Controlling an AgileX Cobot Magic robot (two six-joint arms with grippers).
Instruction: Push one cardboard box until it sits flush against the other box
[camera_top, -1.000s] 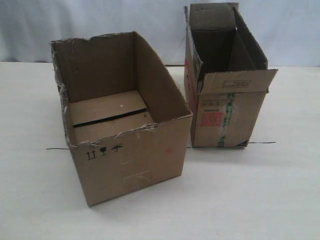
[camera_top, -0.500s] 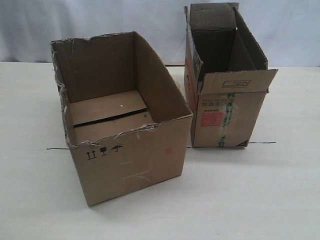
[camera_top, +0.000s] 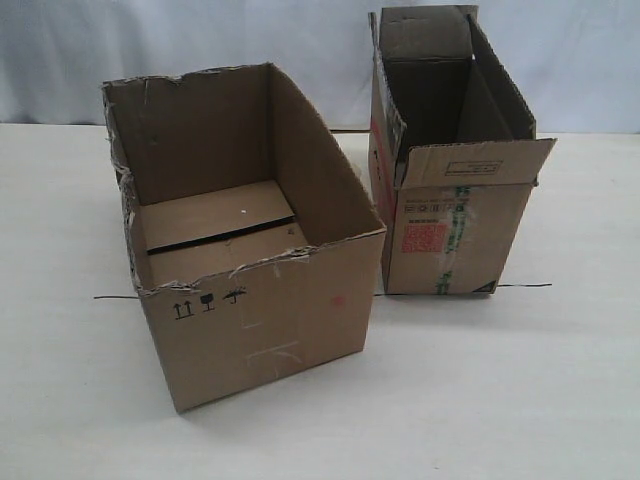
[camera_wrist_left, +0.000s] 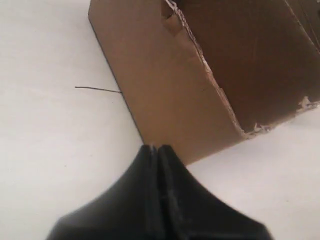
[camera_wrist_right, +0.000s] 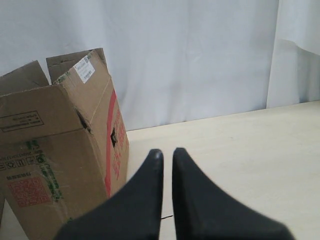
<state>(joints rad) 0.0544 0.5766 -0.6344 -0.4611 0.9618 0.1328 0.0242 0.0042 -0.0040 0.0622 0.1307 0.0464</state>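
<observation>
The wide cardboard box (camera_top: 260, 320) with ragged top edges stands left of centre, turned at a slight angle. To its right stands the other box (camera_top: 450, 240), taller and narrower, with a red label and one flap folded outward; a narrow gap shows between the two. Neither gripper appears in the exterior view. My left gripper (camera_wrist_left: 156, 147) is shut and empty, its tips well above the table and clear of the lower corner of the wide box (camera_wrist_left: 165, 85). My right gripper (camera_wrist_right: 167, 152) has a narrow gap between its fingers, holds nothing, and hangs beside the other box (camera_wrist_right: 55, 165).
The boxes stand on a pale table (camera_top: 500, 400). A thin black line (camera_top: 115, 297) (camera_top: 525, 286) runs across it, showing again right of the taller box. A white curtain (camera_top: 300, 40) closes off the back.
</observation>
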